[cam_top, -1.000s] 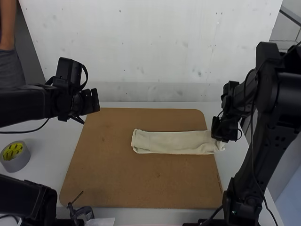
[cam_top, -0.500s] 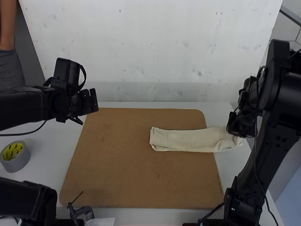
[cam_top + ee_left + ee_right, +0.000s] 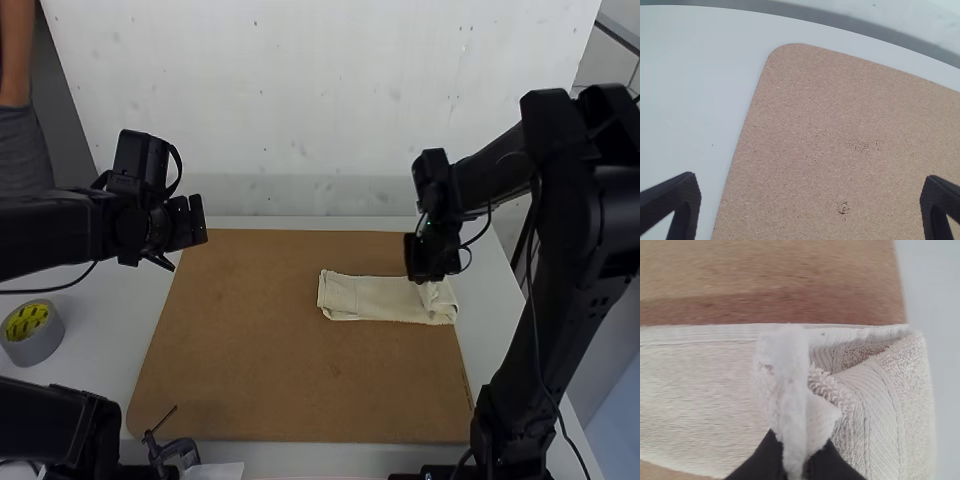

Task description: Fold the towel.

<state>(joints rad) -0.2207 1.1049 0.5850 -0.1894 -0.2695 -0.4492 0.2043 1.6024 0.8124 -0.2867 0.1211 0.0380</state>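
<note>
We see the towel point(image 3: 365, 299) in a strip reaching the right edge of the board point(image 3: 250, 350), long folds looking done, cross-fold unfinished, right pincer point(image 3: 799, 452) closed on the towel's raised end, left pincer point(image 3: 810, 192) wide open, empty.

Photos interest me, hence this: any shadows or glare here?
Right wrist view: a soft darker band, probably shadow, on the board along the towel's edge; left wrist view: even light, no strong glare; high view: left arm and right arm nearly black.
</note>
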